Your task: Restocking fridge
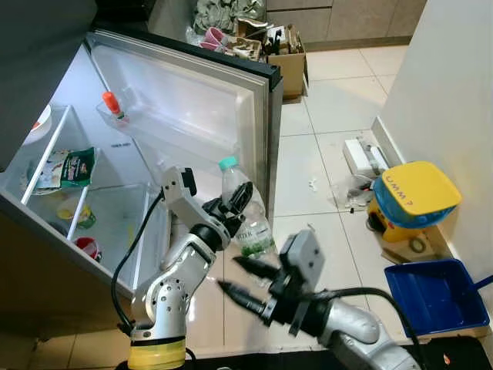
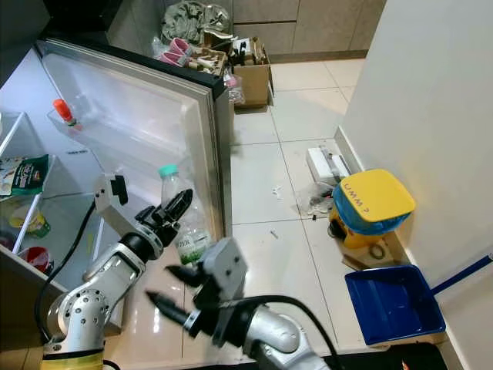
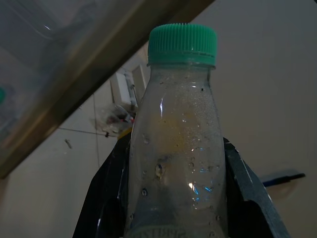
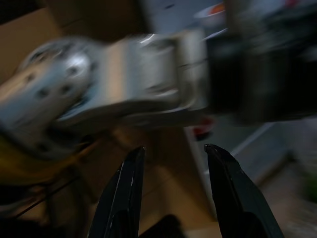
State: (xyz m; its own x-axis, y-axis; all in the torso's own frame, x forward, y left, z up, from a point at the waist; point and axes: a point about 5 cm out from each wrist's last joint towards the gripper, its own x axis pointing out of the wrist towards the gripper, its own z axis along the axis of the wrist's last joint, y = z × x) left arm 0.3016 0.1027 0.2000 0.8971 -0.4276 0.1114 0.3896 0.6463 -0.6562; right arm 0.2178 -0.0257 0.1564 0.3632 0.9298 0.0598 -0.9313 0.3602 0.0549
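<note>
Green-capped bottle (image 1: pixel 243 208) clamped in left tool (image 1: pixel 231 204), fridge door (image 1: pixel 192 100) open

A yellow and blue container (image 1: pixel 412 202) sits by the wall, well right of both claws, a blue tray (image 1: pixel 435 297) beside it. Cardboard boxes (image 1: pixel 286 54) stand far beyond.

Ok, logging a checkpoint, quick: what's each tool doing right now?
Left tool: shut on the bottle.
Right tool: open, holding nothing.
</note>
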